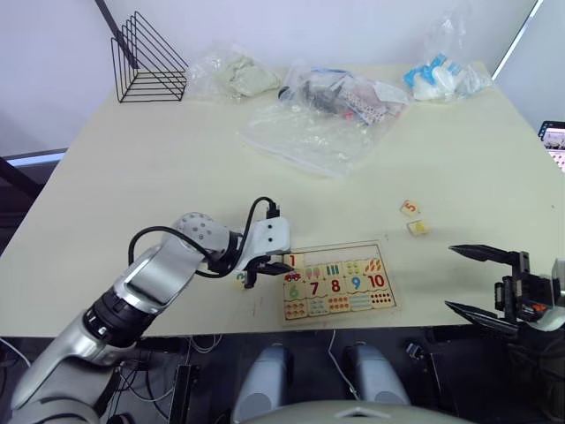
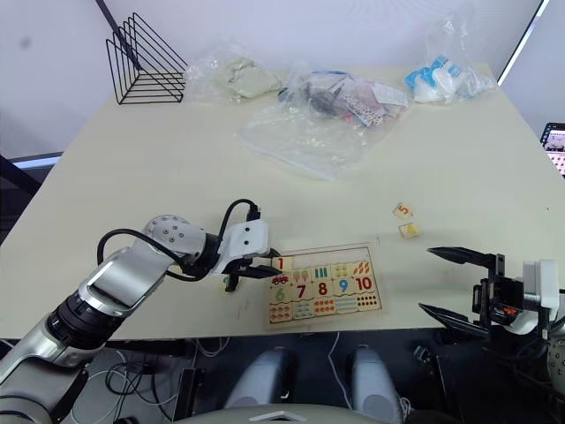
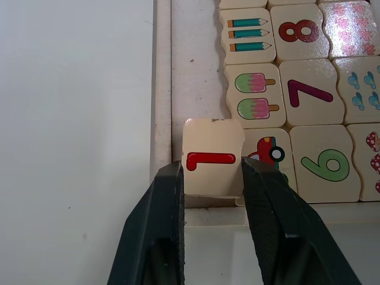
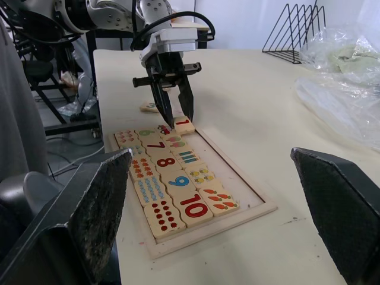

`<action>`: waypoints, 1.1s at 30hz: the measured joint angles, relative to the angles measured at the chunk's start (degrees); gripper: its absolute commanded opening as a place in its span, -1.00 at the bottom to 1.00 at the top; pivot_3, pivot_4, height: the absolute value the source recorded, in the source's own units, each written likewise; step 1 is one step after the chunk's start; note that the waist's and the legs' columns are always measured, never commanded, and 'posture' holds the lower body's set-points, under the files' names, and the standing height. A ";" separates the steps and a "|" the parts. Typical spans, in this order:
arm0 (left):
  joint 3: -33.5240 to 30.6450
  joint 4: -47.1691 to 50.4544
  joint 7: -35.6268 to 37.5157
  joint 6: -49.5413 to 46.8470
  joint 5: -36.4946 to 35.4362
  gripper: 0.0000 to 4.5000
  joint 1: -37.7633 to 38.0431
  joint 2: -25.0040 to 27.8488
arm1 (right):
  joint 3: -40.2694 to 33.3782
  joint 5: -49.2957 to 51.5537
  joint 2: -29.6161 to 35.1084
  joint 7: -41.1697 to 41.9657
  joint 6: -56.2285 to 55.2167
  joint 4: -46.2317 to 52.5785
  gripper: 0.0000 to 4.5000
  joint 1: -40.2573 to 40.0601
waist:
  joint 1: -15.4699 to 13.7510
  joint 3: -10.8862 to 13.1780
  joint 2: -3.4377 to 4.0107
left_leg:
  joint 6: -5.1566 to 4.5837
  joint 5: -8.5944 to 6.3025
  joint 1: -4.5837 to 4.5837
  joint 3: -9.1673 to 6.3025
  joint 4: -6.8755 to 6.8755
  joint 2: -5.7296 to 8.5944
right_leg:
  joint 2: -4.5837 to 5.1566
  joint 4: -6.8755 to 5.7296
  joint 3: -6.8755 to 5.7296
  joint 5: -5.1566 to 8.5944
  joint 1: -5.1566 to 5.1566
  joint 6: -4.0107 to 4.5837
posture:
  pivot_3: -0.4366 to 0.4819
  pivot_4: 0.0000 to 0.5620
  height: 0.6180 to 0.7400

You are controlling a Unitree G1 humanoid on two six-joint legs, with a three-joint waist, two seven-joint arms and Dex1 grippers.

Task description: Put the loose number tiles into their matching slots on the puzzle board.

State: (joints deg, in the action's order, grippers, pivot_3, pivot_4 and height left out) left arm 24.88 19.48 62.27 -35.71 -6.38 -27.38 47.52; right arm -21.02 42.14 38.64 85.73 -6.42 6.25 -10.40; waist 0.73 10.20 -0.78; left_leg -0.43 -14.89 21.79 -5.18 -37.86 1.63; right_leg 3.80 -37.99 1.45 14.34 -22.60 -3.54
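The puzzle board (image 1: 339, 284) is lying flat near the table's (image 1: 159, 177) front edge, at about 6 o'clock in the head view; its rows of numerals 6 to 10 and picture tiles are filling the near part, while the row of slots (image 1: 353, 252) along its far side is showing mostly bare pale wood; the left gripper (image 3: 212, 175) is reaching over the board's left end, at 9 o'clock from the board's middle, and its two black fingers are pinching the tile with the red 1 (image 3: 212, 159) by its two opposite edges; that tile is sitting in the corner recess of the board, just beside the rim and touching the little car picture tile (image 3: 268, 152) next to it, though whether it is lying fully flat cannot be told; another loose tile (image 1: 239, 278) is lying on the table just outside the board, near that gripper, its numeral too small to read; two more tiles are resting at about 2 o'clock from the board, the one printed with an orange 5 (image 1: 410, 208) and a yellowish one (image 1: 418, 228) just beside it; the right gripper (image 1: 469, 281) is hovering off the table's front right corner, at 4 o'clock, well apart from the board, its fingers spread wide with nothing between them; clear plastic bags (image 1: 309, 132) and a black wire rack (image 1: 146, 62) are lying toward 12 o'clock.
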 measured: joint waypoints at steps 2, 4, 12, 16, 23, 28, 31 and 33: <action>0.00 0.00 0.01 0.00 0.04 -0.59 -0.02 -0.02 | 0.00 0.00 0.00 -0.03 0.01 0.00 1.00 -0.03 | 0.00 0.00 0.00 | 0.00 0.00 0.00 0.00 0.00 0.00 | 0.00 0.00 0.00 0.00 0.00 0.00 | -0.05 -0.47 1.00; 0.00 -0.17 0.04 0.00 0.08 -0.59 -0.16 -0.05 | 0.00 0.00 0.00 -0.07 0.01 0.02 1.00 -0.15 | 0.00 0.00 0.00 | 0.00 0.00 0.00 -0.01 0.00 0.00 | 0.00 0.00 -0.01 0.00 0.00 0.00 | -0.05 -0.47 1.00; -0.03 -0.60 0.13 -0.33 0.33 -0.59 -0.66 -0.05 | 0.00 -0.05 0.00 -0.19 0.02 0.09 1.00 -0.59 | 0.01 0.00 0.00 | 0.00 0.00 0.00 -0.01 0.00 0.00 | 0.00 0.00 -0.01 0.00 0.00 0.00 | -0.05 -0.47 1.00; -0.04 -0.53 0.24 -0.60 0.32 -0.59 -0.66 -0.03 | 0.00 -0.17 0.00 -0.36 0.02 0.12 1.00 -0.57 | 0.01 0.00 0.00 | 0.00 0.00 0.00 0.00 0.00 0.00 | 0.00 0.00 0.00 0.00 0.00 0.00 | -0.05 -0.47 1.00; -0.15 -0.48 0.48 -1.12 0.32 -0.59 -0.66 0.00 | 0.00 -0.24 0.00 -0.82 0.02 0.32 1.00 -0.57 | 0.01 0.00 0.00 | 0.00 0.00 0.00 0.00 0.00 0.00 | 0.00 0.00 0.00 0.00 0.00 0.00 | -0.05 -0.47 1.00; -0.34 -0.48 0.58 -1.27 0.14 0.04 -0.69 0.00 | 0.00 -0.29 0.00 -0.88 0.02 0.55 1.00 -0.61 | 0.01 0.00 0.00 | 0.00 0.00 0.02 -0.04 0.00 0.02 | -0.12 0.00 0.16 0.00 0.00 0.00 | -0.05 -0.47 1.00; -0.70 -0.47 0.59 -1.35 0.05 0.42 -0.81 0.00 | 0.00 -0.32 0.00 -0.80 0.01 0.54 1.00 -0.63 | 0.02 0.00 0.00 | 0.00 0.00 0.05 -0.09 0.00 0.05 | -0.27 0.01 0.40 0.01 0.00 0.00 | -0.05 -0.47 1.00; -1.12 -0.35 0.57 -1.41 -0.03 0.42 -1.05 -0.01 | 0.00 -0.41 0.00 -0.58 -0.10 0.42 1.00 -0.63 | 0.02 0.00 0.00 | 0.00 0.00 0.07 -0.11 0.00 0.07 | -0.65 0.02 0.94 0.01 0.01 0.00 | -0.05 -0.47 1.00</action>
State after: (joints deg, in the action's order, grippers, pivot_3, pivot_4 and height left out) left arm 23.76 19.13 62.83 -37.12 -6.40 -28.42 47.51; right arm -21.02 41.73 38.63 85.15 -6.52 6.67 -11.03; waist 0.75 10.21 -0.78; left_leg -0.43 -14.89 21.86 -5.29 -37.86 1.70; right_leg 3.15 -37.97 2.39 14.35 -22.59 -3.54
